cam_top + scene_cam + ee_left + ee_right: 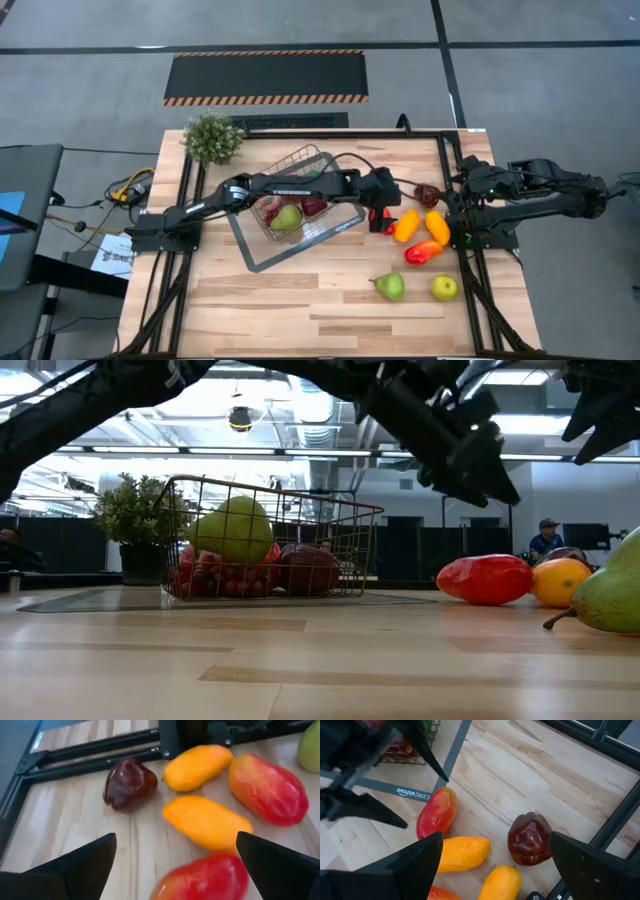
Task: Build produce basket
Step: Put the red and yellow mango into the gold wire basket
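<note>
Both grippers [383, 218] [462, 190] open beside loose produce [418, 240]

Robotics lab, exposed ceiling ducts [300, 430], hazard-striped floor mat [265, 77]

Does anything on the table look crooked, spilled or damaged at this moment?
Only the basket looks askew: with its grey tray it sits turned at an angle to the table edges. It stands upright, nothing has spilled, and no produce looks damaged.

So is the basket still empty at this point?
No, partly filled: the basket holds a green pear and red pieces, with more produce on the table.
</note>
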You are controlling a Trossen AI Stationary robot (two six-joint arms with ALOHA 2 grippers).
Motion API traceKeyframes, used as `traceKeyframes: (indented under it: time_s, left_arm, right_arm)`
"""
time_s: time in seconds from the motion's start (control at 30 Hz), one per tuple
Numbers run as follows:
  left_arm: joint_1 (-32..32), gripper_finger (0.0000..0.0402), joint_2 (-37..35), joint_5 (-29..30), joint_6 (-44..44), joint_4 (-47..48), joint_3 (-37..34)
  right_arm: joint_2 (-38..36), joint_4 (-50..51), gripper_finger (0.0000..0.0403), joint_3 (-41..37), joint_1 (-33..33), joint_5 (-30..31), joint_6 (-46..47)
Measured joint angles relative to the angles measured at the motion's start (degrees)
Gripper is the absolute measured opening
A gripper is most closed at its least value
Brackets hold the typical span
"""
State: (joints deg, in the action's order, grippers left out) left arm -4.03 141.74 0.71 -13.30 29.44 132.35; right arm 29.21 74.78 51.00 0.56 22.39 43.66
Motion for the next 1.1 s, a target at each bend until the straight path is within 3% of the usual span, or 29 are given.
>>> traceKeyframes:
  time_s: [0.3, 0.53, 0.87, 1.1]
  left_arm:
    - [-0.1, 0.0397, 4.8, -4.1, -5.1, -1.7, -0.1]
    - [-0.6, 0.0397, 5.9, -4.0, -3.4, 4.9, -0.1]
    - [0.5, 0.0387, 5.8, -5.8, 10.6, 11.8, -0.1]
    - [3.4, 0.0382, 5.5, -6.9, 12.0, 16.0, 0.8]
  right_arm:
    - [0.0, 0.1, 0.0385, 0.0, 0.0, 0.0, 0.0]
    - [0.0, 0.0, 0.0385, 0.0, 0.0, 0.0, 0.0]
    - [0.0, -0.1, 0.0385, 0.0, 0.0, 0.0, -0.2]
    - [0.0, -0.1, 0.0385, 0.0, 0.0, 0.0, -0.2]
